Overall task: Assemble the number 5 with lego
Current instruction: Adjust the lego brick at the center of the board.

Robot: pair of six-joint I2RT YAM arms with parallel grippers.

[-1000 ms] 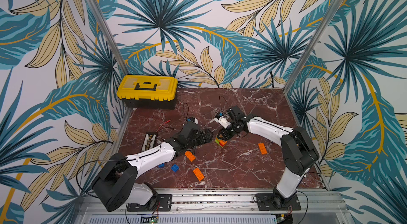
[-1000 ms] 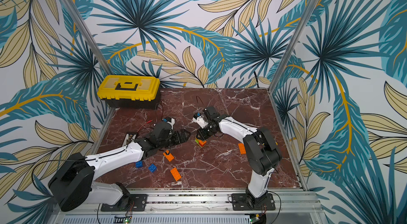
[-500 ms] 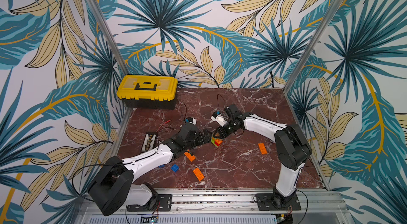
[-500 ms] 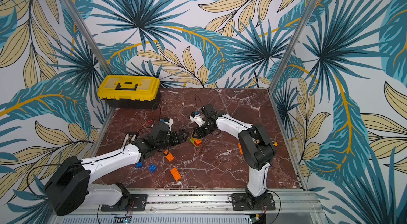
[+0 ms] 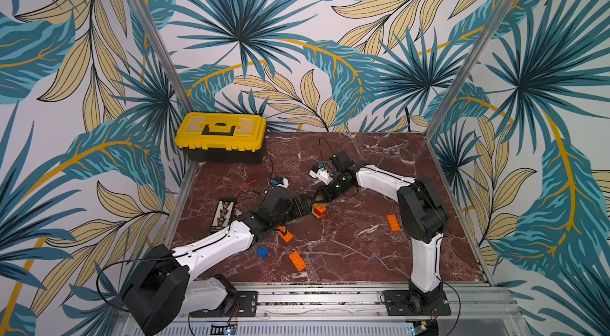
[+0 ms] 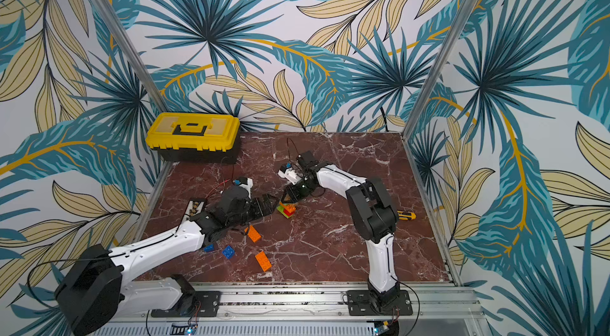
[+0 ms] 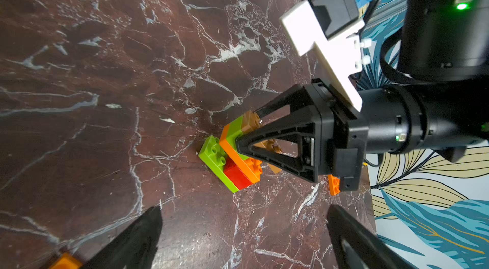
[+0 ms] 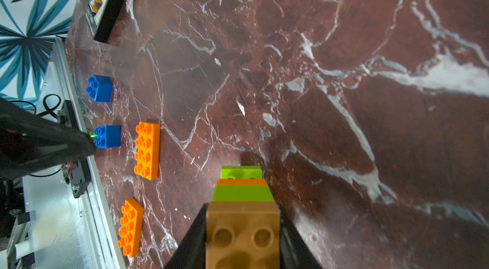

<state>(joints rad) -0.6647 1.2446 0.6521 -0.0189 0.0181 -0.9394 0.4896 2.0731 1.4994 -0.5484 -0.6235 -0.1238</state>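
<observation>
Lego cluster (image 5: 319,211), green, orange, red and tan, rests near the middle of the bench (image 5: 363,251). Your right claw (image 7: 247,127) is clamped narrow on its tan brick (image 8: 243,225). Your left claw (image 6: 270,207) stands wide just beside the cluster, holding nothing. Keep the right grip firm. Bring the left claw in square before closing, so no joint levers apart. Compared with one second earlier, the right arm (image 5: 379,177) has swung toward the left arm (image 5: 214,245), and the cluster has shifted slightly that way.
</observation>
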